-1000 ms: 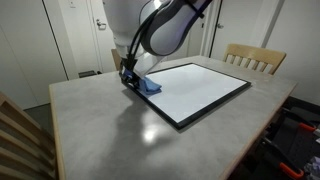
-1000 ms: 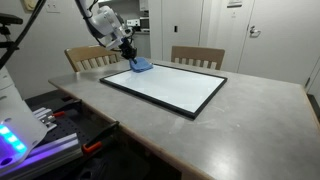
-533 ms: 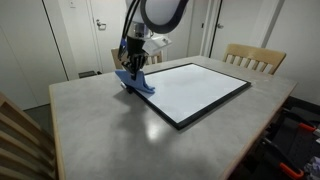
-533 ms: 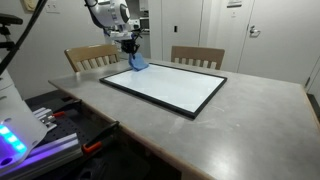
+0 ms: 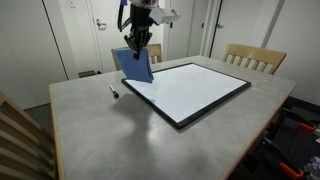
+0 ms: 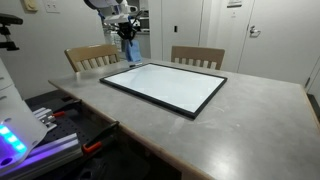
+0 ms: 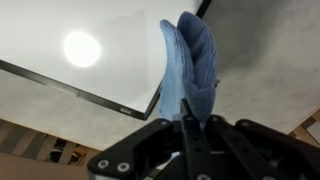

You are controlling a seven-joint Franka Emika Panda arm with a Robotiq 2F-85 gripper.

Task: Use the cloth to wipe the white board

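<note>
The white board with a black frame lies flat on the table; it also shows in an exterior view and in the wrist view. My gripper is shut on the blue cloth and holds it in the air above the board's corner. The cloth hangs down from the jaws, clear of the table. In an exterior view the gripper and the cloth hang over the board's far left corner. In the wrist view the cloth is pinched between my fingers.
A small dark marker lies on the grey table near the board's corner. Wooden chairs stand at the table's far side, and also show in an exterior view. A slatted chair back stands at the near edge.
My gripper has lifted the cloth off the board's corner and risen well above the table. The marker by the corner has come into sight.
</note>
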